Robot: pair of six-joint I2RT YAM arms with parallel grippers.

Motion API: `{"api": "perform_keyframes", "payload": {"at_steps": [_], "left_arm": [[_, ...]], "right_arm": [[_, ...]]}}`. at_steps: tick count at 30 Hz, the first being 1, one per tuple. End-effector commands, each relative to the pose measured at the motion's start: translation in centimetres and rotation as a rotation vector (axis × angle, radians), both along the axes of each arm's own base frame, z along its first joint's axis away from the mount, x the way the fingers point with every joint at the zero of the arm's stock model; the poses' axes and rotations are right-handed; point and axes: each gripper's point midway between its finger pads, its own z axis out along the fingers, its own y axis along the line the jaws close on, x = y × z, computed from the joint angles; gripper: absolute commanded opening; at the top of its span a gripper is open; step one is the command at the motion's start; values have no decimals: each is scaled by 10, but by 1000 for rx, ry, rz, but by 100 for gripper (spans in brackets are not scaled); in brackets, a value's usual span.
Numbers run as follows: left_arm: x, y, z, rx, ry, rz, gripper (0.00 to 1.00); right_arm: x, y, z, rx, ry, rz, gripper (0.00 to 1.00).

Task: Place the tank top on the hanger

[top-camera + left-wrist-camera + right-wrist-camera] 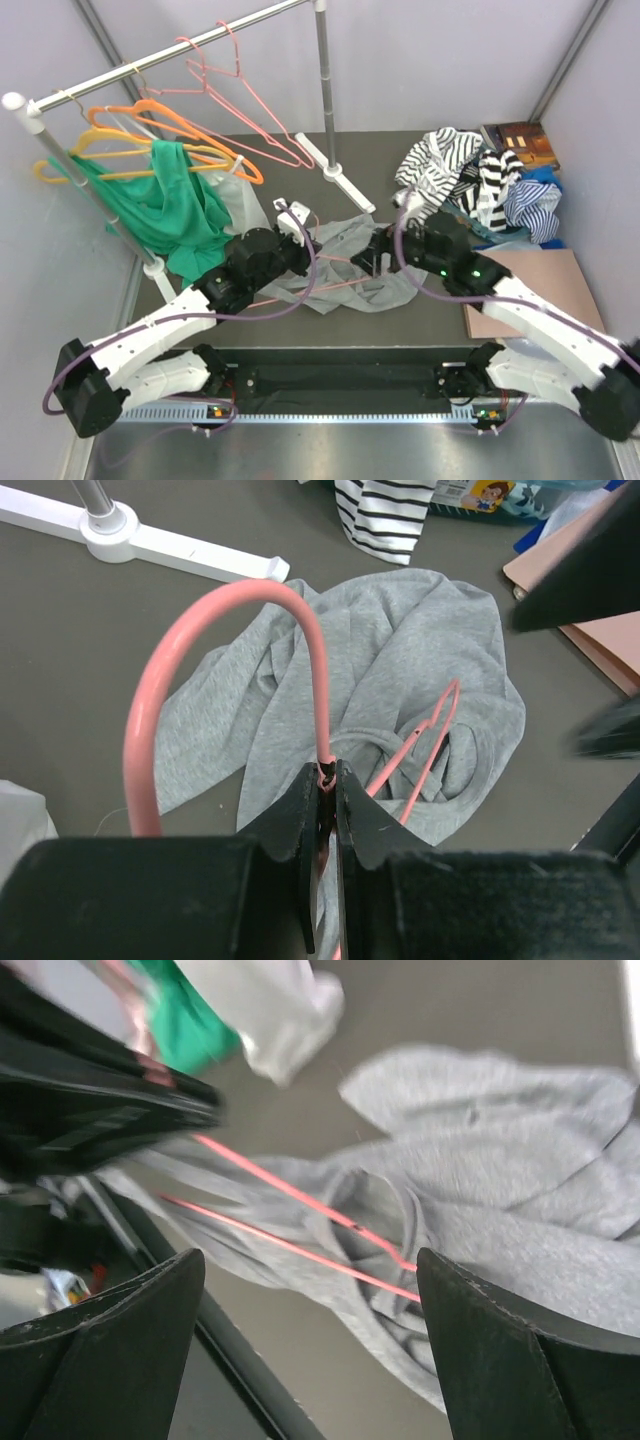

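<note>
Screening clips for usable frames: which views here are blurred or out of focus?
Top view: sharp except for the blurred right arm, and evenly lit. Left wrist: grey top crisp, right arm smeared at the edge. Right wrist: blurred in the background and at the left gripper, pink hanger wires fairly clear.

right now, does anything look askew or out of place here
The grey knit tank top lies crumpled on the dark table, not hung; the thin pink wire hanger, gripped at its neck by the left tool, is held in the air above it.

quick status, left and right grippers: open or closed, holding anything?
Left gripper: closed on the pink hanger, pinching the wire at the base of its hook.
Right gripper: open, holding nothing, over the tank top.
</note>
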Motion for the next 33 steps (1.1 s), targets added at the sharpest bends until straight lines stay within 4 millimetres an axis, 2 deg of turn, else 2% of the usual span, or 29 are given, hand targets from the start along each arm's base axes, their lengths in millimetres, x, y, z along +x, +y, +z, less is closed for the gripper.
{"api": "perform_keyframes", "payload": {"at_steps": [1,8,15,18,28,32,33], "left_arm": [[-9,-5,16,-38,-60,-69,0],[-32,-14,27,-84,-108,-212,0],[-39,-19,29,-93,-112,-256,0],[-41,-20,31,-98,-112,-271,0],[-46,-23,33,-79,-91,-302,0],[-32,-16,31,-52,-97,-213,0],[-29,-12,24,-26,-77,-190,0]], "right_arm": [[24,27,-25,-52,16,83,86],[45,52,-38,-61,68,136,86],[51,63,-95,-168,140,215,83],[54,64,-109,-200,144,227,81],[66,65,-117,-234,127,229,81],[56,56,-106,-233,111,241,83],[51,52,-107,-245,113,250,84]]}}
